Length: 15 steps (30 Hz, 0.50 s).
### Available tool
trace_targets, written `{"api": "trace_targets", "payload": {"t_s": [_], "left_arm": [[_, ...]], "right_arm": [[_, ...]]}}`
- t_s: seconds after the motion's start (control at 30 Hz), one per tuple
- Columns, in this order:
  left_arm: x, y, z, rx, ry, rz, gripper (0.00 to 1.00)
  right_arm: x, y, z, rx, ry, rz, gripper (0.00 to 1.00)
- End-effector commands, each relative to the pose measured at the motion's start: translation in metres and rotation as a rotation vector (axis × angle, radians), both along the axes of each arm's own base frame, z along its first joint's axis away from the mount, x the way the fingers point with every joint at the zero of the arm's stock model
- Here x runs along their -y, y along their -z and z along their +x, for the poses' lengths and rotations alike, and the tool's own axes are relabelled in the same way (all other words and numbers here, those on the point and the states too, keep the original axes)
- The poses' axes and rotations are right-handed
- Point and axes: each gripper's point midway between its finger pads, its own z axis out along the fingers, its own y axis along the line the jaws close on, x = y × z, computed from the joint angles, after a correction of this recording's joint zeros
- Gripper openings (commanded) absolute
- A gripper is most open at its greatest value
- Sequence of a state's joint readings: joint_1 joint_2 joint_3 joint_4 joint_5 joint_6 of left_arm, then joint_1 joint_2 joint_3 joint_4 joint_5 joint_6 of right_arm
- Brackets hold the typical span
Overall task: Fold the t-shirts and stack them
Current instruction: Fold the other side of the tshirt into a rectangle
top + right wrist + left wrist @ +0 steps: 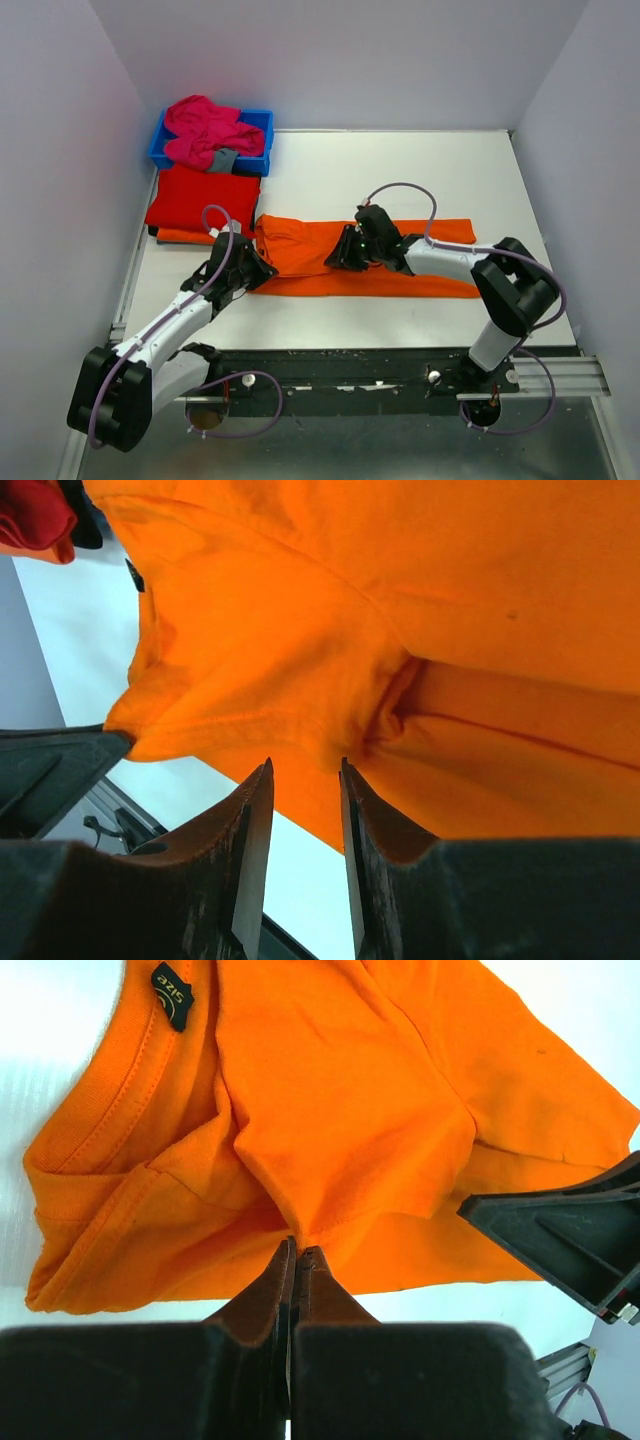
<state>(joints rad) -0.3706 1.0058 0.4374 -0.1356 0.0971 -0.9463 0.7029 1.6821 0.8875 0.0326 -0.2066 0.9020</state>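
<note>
An orange t-shirt (305, 248), folded lengthwise into a long strip, lies across the middle of the table. My left gripper (262, 272) is at its left, collar end and is shut on a pinch of the orange cloth (340, 1110), with the fingertips (312, 1260) pressed together under a fold. My right gripper (342, 258) is over the strip's middle, near its front edge. Its jaws stand open, and the orange cloth (300, 630) lies just beyond the tips (305, 770). A folded red t-shirt (205, 198) rests at the back left on another orange one (185, 237).
A blue bin (262, 118) in the back-left corner holds a crumpled pink t-shirt (205, 130) and a small grey cloth piece (222, 160). White walls close in the table on the left, back and right. A black rail (400, 368) runs along the near edge.
</note>
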Motion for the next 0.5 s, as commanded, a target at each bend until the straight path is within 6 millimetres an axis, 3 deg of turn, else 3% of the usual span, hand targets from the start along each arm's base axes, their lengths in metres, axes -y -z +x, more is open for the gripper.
{"api": "trace_targets", "payload": {"t_s": [0.0,0.27,0.47], "left_arm": [[-0.002,-0.004,0.003,0.036,-0.002,0.012,0.00],[-0.001,-0.009,0.005,0.042,-0.002,0.010,0.00],[0.000,-0.003,0.005,0.030,0.005,0.017,0.00]], "right_arm": [[-0.016,0.002,0.012,0.015,0.030,0.001,0.40],[-0.007,0.017,0.007,-0.015,0.067,-0.045,0.40],[-0.013,0.031,0.003,-0.043,0.058,-0.075,0.40]]}}
